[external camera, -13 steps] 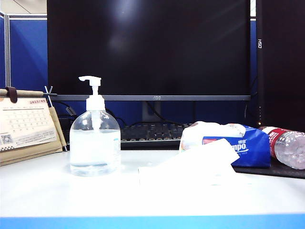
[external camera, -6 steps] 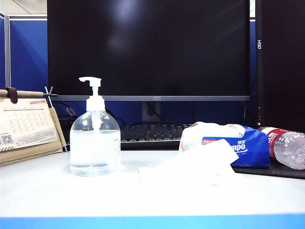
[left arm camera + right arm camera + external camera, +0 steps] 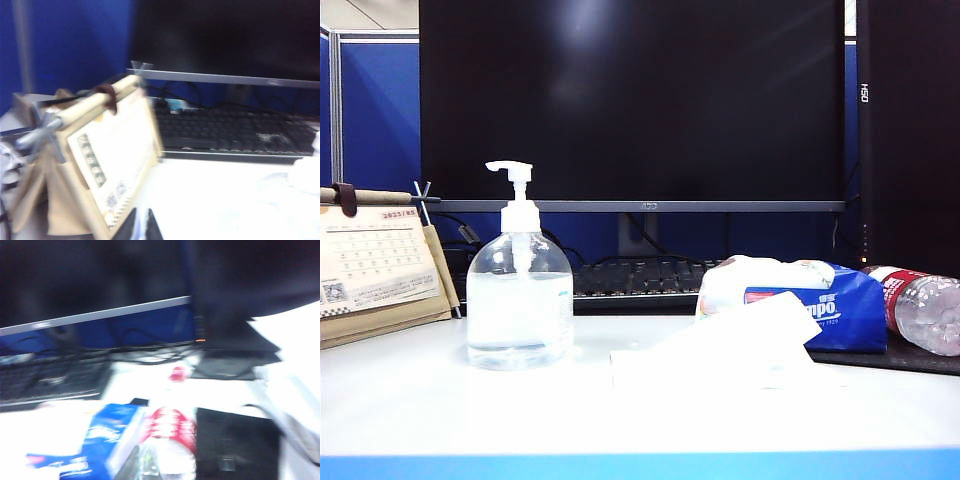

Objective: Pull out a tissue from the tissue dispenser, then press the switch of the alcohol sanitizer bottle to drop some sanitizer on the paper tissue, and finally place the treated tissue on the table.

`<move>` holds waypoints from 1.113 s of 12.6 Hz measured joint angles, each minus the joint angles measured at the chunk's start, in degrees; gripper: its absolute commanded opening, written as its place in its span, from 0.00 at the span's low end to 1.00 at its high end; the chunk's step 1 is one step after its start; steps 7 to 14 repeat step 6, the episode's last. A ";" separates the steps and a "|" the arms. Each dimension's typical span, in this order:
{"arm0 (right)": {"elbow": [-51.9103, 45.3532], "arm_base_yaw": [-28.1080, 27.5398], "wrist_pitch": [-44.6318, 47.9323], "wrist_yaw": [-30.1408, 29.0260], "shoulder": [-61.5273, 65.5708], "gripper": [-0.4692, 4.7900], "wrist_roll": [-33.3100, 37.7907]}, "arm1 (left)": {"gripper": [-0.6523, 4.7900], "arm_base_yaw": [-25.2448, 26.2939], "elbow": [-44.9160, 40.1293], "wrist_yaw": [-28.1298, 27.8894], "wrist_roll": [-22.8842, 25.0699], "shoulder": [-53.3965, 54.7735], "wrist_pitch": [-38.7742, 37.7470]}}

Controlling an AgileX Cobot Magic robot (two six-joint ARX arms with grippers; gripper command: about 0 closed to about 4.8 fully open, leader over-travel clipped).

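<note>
From where I stood, the flat white table [image 3: 440,410] with its bright blue front edge came first, and on it, toward 5 o'clock from the middle of the desk, a thin white paper tissue [image 3: 730,345] lay loose, its far corner resting against the blue soft-plastic Tempo tissue dispenser [image 3: 820,305] at about 3 o'clock. The clear dome-shaped alcohol sanitizer bottle [image 3: 520,300] stood at 9 o'clock, well apart from the sheet, its small white pump switch [image 3: 512,170] up and untouched.

Neither arm showed over the table. The left gripper [image 3: 141,226] was drawn back near a tan desk calendar [image 3: 107,165], its 2 jaws nearly together and empty. The right gripper [image 3: 142,462] was drawn back in front of a clear red-labelled water bottle [image 3: 170,440], jaws closed on nothing.

I judged the task finished: the tissue was out and laid down. Whether it was wetted I could not tell.
</note>
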 measured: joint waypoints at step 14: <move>0.00 0.59 0.00 0.26 0.00 0.08 0.02 | 0.17 1.77 0.00 0.17 0.00 0.00 0.00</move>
